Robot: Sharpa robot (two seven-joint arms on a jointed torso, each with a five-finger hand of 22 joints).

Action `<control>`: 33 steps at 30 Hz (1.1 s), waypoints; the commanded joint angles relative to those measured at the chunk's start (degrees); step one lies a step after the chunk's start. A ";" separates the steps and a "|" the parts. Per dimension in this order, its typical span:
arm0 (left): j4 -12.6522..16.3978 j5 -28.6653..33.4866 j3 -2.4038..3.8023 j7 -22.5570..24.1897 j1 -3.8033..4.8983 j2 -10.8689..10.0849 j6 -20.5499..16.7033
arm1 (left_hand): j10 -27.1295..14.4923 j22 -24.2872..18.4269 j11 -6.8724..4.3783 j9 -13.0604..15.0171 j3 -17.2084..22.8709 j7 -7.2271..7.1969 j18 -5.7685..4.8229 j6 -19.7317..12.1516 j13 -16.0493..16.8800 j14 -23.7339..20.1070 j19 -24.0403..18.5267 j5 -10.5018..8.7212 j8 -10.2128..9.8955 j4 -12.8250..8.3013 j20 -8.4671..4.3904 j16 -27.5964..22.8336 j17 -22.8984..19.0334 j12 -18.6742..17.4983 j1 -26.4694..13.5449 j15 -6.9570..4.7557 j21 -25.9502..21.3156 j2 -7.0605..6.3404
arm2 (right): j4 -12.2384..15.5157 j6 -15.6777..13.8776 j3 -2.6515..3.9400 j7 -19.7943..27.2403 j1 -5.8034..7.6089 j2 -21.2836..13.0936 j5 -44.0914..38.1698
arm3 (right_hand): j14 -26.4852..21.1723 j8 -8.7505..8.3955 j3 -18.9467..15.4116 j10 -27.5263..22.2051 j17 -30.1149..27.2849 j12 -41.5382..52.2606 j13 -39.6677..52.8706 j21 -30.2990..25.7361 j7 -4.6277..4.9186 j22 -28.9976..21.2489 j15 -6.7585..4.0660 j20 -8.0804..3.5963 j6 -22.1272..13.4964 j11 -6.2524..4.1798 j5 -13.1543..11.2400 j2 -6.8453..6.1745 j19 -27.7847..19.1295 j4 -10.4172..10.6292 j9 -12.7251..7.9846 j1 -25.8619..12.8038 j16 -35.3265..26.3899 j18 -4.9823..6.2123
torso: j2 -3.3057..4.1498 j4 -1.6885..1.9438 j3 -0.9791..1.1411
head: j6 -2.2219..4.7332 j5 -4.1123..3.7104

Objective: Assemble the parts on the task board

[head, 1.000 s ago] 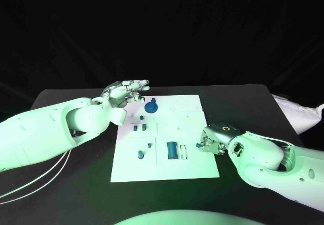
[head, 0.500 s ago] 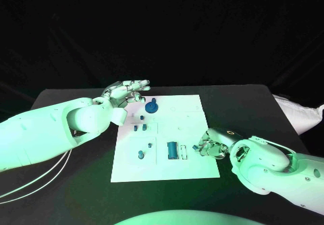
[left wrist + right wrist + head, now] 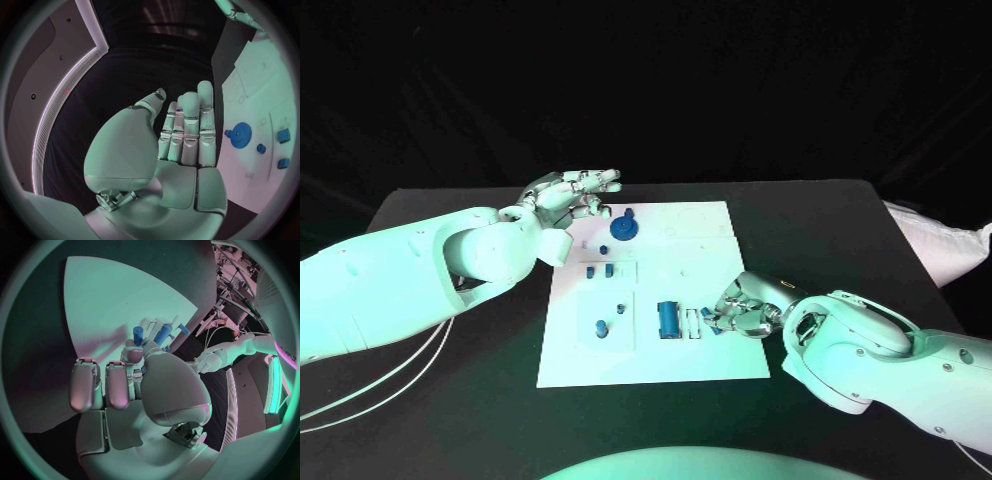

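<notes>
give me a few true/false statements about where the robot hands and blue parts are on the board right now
1. The left robot hand is at the far left corner of the task board. True.
2. The blue gear lies at the board's near edge. False: it lies at the far end, close to the left robot hand.
3. The right robot hand is over the board's right edge, beside the long blue cylinder. True.
4. The left robot hand grips the blue gear. False: its fingers are extended and the gear lies apart from it on the board.
5. Both robot hands touch each other. False: they are at opposite sides of the board.
</notes>
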 commanded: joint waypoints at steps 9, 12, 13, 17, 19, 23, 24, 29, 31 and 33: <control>0.18 0.17 0.04 0.14 0.01 0.09 1.01 | -0.46 -0.07 0.12 -0.01 -0.25 -0.02 0.65 -0.43 0.05 -0.56 0.17 0.00 0.35 0.05 0.42 -0.23 -0.06 0.08 0.09 0.00 -0.16 0.58 | -0.36 0.15 -0.01 1.06 -0.03 1.74 2.02 | 3.04 -0.02 0.70 0.37 0.06 0.29 0.21 0.23 -0.12 0.05 -0.16 0.02 0.48 0.10 -0.14 -0.69 0.51 0.45 0.05 -1.10 0.35 -0.64 | 0.03 -0.01 0.01 | -0.06 0.17; 0.21 0.17 0.04 0.09 0.01 0.06 1.02 | -0.53 -0.11 0.12 -0.01 -0.31 -0.01 0.66 -0.47 0.06 -0.58 0.19 0.02 0.36 0.04 0.43 -0.21 -0.09 0.12 0.16 0.00 -0.20 0.63 | -0.35 0.01 -0.01 1.16 -0.03 1.93 2.01 | 3.03 -0.03 0.94 0.37 0.03 0.30 0.26 0.23 -0.09 0.05 -0.14 0.04 0.51 0.13 -0.16 -1.01 0.50 0.77 0.07 -1.50 0.33 -0.64 | 0.06 -0.03 0.02 | -0.07 0.22; 0.22 0.17 0.04 0.07 0.01 0.05 1.03 | -0.53 -0.11 0.12 -0.01 -0.31 -0.01 0.66 -0.47 0.06 -0.58 0.19 0.02 0.36 0.04 0.43 -0.21 -0.09 0.12 0.16 0.00 -0.20 0.63 | -0.35 0.00 -0.01 1.18 -0.03 2.00 2.01 | 3.03 -0.03 1.00 0.38 0.03 0.30 0.28 0.23 -0.08 0.07 -0.13 0.04 0.52 0.14 -0.20 -1.12 0.50 0.89 0.09 -1.65 0.33 -0.64 | 0.04 -0.03 0.03 | -0.08 0.23; 0.26 0.17 0.04 0.01 0.01 0.04 1.04 | -0.53 -0.11 0.12 -0.01 -0.31 -0.01 0.66 -0.47 0.06 -0.58 0.19 0.02 0.36 0.04 0.43 -0.21 -0.09 0.12 0.16 0.00 -0.20 0.63 | -0.51 0.75 -0.01 1.00 -0.03 2.33 1.98 | 3.01 -0.02 1.13 0.38 -0.02 0.24 0.30 0.21 -0.03 0.03 -0.08 0.08 0.58 0.20 -0.01 -1.56 0.46 1.37 0.14 -2.34 0.29 -0.63 | 0.00 -0.01 0.02 | -0.12 0.22; 0.27 0.17 0.04 -0.01 0.01 0.05 1.05 | -0.53 -0.11 0.12 -0.01 -0.31 -0.01 0.66 -0.47 0.06 -0.58 0.19 0.02 0.36 0.04 0.43 -0.21 -0.09 0.12 0.16 0.00 -0.20 0.63 | -0.67 1.70 -0.01 0.61 -0.03 2.50 1.82 | 2.99 -0.02 1.12 0.36 -0.09 0.16 0.27 0.18 0.01 -0.04 -0.05 0.10 0.59 0.24 0.16 -1.76 0.41 1.63 0.16 -2.72 0.23 -0.62 | -0.01 0.01 0.00 | -0.17 0.21; 0.29 0.17 0.04 -0.04 0.01 0.05 1.06 | -0.53 -0.11 0.12 -0.01 -0.31 -0.01 0.66 -0.47 0.06 -0.58 0.19 0.02 0.36 0.04 0.43 -0.21 -0.09 0.12 0.16 0.00 -0.20 0.63 | -1.00 3.61 -0.01 -0.15 -0.03 2.84 1.54 | 2.97 -0.02 0.84 0.37 -0.12 0.15 0.37 0.14 0.10 -0.10 0.05 0.19 0.66 0.35 1.09 -2.09 0.35 2.74 0.24 -4.33 0.20 -0.60 | 0.01 0.01 0.02 | -0.23 0.30; 0.29 0.17 0.04 -0.04 0.01 0.05 1.07 | -0.53 -0.11 0.12 -0.01 -0.31 -0.01 0.66 -0.47 0.06 -0.58 0.19 0.02 0.36 0.04 0.43 -0.21 -0.09 0.12 0.16 0.00 -0.20 0.63 | -1.06 4.05 -0.01 -0.30 -0.03 2.92 1.45 | 2.97 -0.01 0.70 0.40 -0.11 0.21 0.44 0.15 0.11 -0.07 0.06 0.21 0.69 0.36 1.84 -2.19 0.36 2.97 0.27 -4.76 0.19 -0.61 | 0.02 0.01 0.02 | -0.24 0.31; 0.30 0.17 0.04 -0.16 0.01 0.05 1.18 | -0.53 -0.11 0.12 -0.01 -0.31 -0.01 0.66 -0.47 0.06 -0.58 0.19 0.02 0.36 0.04 0.43 -0.21 -0.09 0.12 0.16 0.00 -0.20 0.63 | -1.25 5.71 -0.01 -1.02 -0.04 3.28 0.91 | 3.00 0.23 -0.29 0.83 0.07 1.26 1.31 0.19 -0.01 0.04 0.03 0.24 1.15 0.31 4.77 -2.12 0.39 3.30 0.51 -7.16 0.31 -0.61 | 0.01 -0.03 0.03 | -0.23 0.30; 0.30 0.17 0.04 -0.20 0.01 0.06 1.24 | -0.53 -0.11 0.12 -0.01 -0.31 -0.01 0.66 -0.47 0.06 -0.58 0.19 0.02 0.36 0.04 0.43 -0.21 -0.09 0.12 0.16 0.00 -0.20 0.63 | -1.27 6.02 -0.01 -1.21 -0.04 3.33 0.67 | 3.00 0.31 -0.82 0.93 0.10 1.46 1.51 0.19 -0.08 0.05 -0.01 0.20 1.28 0.24 6.31 -2.07 0.38 3.30 0.60 -7.98 0.32 -0.61 | 0.01 -0.01 0.03 | -0.25 0.26; 0.32 0.17 0.04 -0.25 0.01 0.06 1.28 | -0.57 -0.14 0.13 -0.01 -0.35 0.00 0.66 -0.50 0.07 -0.60 0.19 0.02 0.36 0.04 0.43 -0.21 -0.11 0.15 0.19 0.01 -0.23 0.64 | -1.28 6.22 -0.01 -1.40 -0.04 3.37 0.31 | 3.00 0.36 -1.23 1.01 0.10 1.62 1.68 0.20 -0.13 0.10 -0.05 0.17 1.36 0.20 7.00 -1.95 0.40 3.32 0.66 -8.53 0.32 -0.62 | 0.01 -0.01 0.04 | -0.30 0.25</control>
